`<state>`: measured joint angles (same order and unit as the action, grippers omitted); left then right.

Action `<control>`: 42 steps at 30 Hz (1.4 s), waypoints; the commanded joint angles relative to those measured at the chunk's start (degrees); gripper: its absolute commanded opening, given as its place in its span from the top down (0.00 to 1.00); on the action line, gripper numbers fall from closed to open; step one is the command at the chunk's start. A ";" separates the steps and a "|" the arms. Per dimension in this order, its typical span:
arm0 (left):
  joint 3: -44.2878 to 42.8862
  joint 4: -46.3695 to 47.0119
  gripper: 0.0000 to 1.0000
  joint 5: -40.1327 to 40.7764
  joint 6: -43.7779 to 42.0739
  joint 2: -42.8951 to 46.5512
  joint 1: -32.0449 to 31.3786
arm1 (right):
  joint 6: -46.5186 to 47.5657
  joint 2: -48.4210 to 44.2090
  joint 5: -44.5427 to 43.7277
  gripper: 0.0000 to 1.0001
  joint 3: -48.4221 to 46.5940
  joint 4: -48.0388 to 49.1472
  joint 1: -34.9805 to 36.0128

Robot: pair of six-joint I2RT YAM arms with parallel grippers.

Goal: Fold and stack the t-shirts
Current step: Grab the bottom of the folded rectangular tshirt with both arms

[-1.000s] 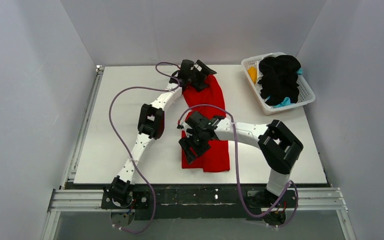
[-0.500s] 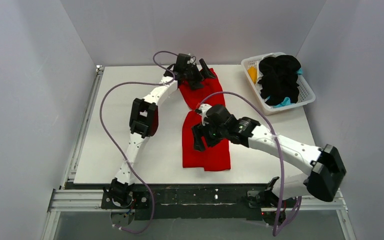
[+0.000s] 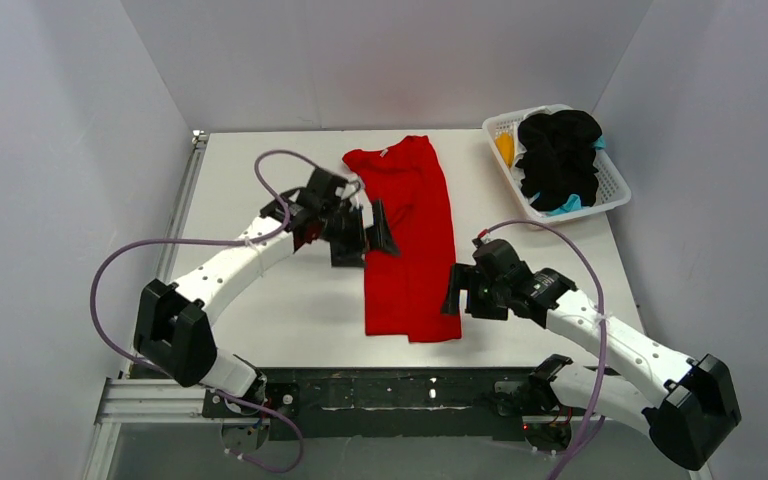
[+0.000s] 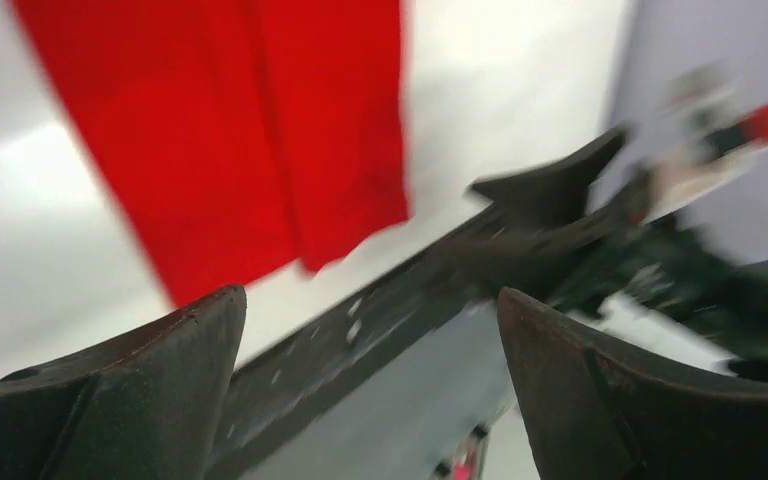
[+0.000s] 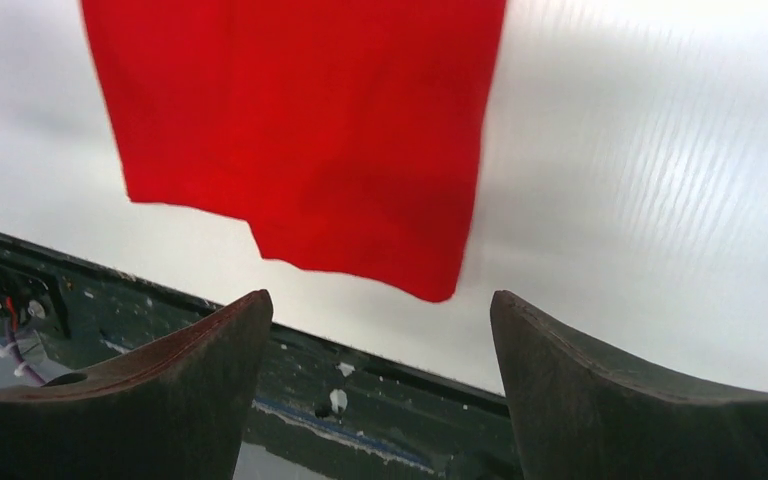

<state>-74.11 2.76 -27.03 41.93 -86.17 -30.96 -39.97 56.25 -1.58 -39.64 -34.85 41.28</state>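
Just one red t-shirt lies flat, one basket well apart.

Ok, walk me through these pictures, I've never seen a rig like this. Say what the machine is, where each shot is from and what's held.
These are two robot arms, left and right, bolted at the near edge of a table. The wide picture looks down from above and behind them. The other two come from a camera on each wrist; the dark shapes below are that arm's fingers. A red shirt lies on the table as a narrow strip. A basket at the far right holds more shirts, mostly black. The left hand is at the shirt's left edge, the right hand near its bottom right corner. Both are open and hold nothing.
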 commanded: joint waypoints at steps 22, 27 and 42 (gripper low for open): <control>20.55 -18.30 0.21 0.97 -4.63 -7.68 -8.66 | -4.58 12.94 3.64 0.43 2.90 2.30 -1.26; 18.38 -14.56 0.30 3.77 -2.73 -11.83 -8.61 | -4.37 14.63 4.80 0.48 3.56 4.32 -1.70; 14.62 -18.98 0.68 8.19 -1.14 -17.47 -10.46 | -3.53 18.62 6.94 0.63 2.81 5.57 -1.90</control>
<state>-59.00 -8.95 -22.31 40.75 -102.56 -40.29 -43.94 73.49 3.86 -36.51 -30.94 39.70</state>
